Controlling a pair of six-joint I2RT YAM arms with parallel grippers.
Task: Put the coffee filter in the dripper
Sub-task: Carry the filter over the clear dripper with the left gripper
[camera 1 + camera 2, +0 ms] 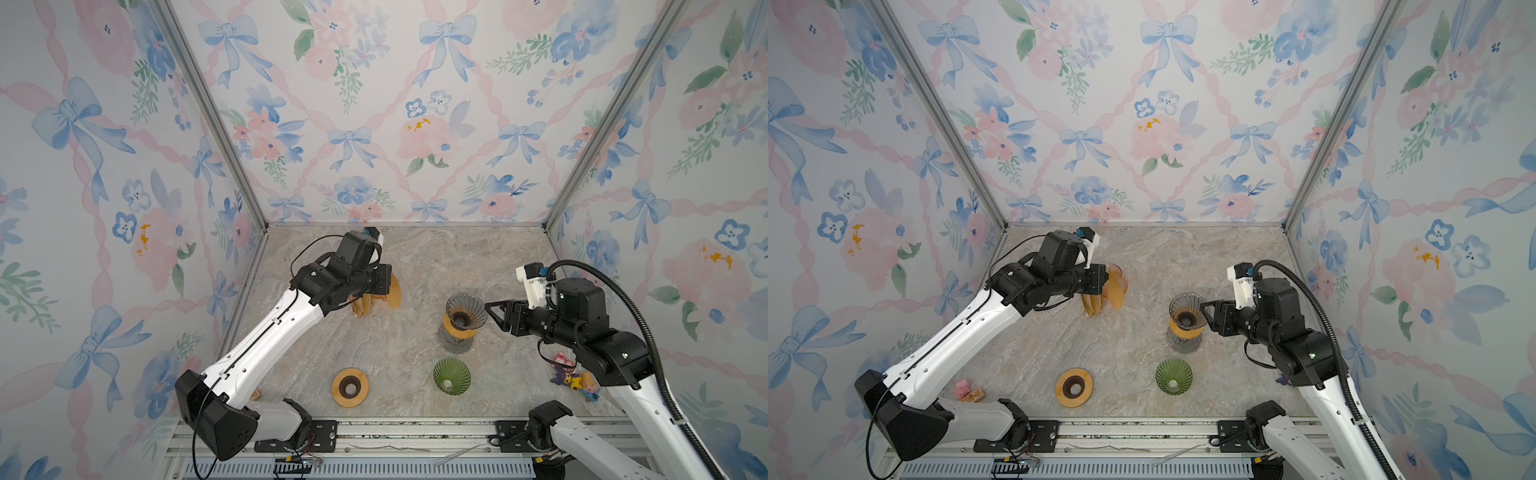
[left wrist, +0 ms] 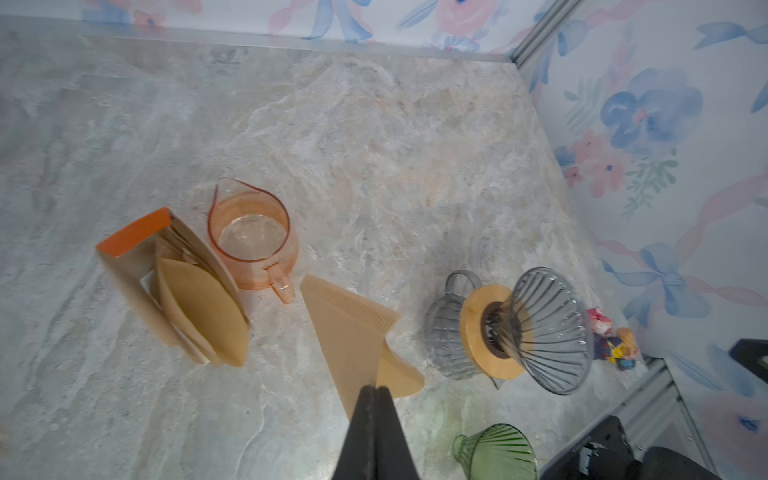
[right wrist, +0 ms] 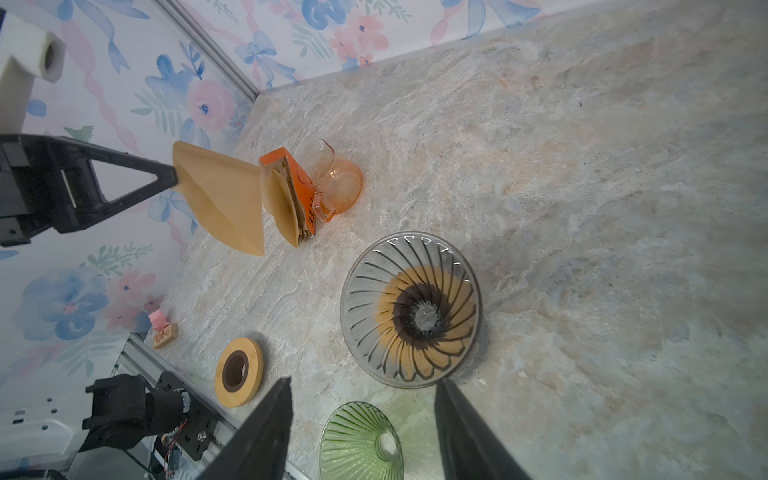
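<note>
My left gripper (image 2: 376, 390) is shut on the edge of a brown paper coffee filter (image 2: 357, 328) and holds it in the air above the table. The right wrist view shows the same filter (image 3: 220, 195) hanging from that gripper (image 3: 172, 178). The dripper (image 1: 465, 309) is grey ribbed glass with a wooden collar and stands on a grey glass carafe, right of centre in both top views (image 1: 1187, 311). My right gripper (image 3: 365, 380) is open, its fingers beside the dripper's rim (image 3: 411, 307) on the side facing the right arm.
A pack of filters in an orange box (image 2: 187, 291) stands next to an orange glass carafe (image 2: 253, 237) at the back left. A green dripper (image 1: 451, 374) and a wooden ring (image 1: 350, 386) lie near the front edge. Small toys (image 1: 573, 374) sit under the right arm.
</note>
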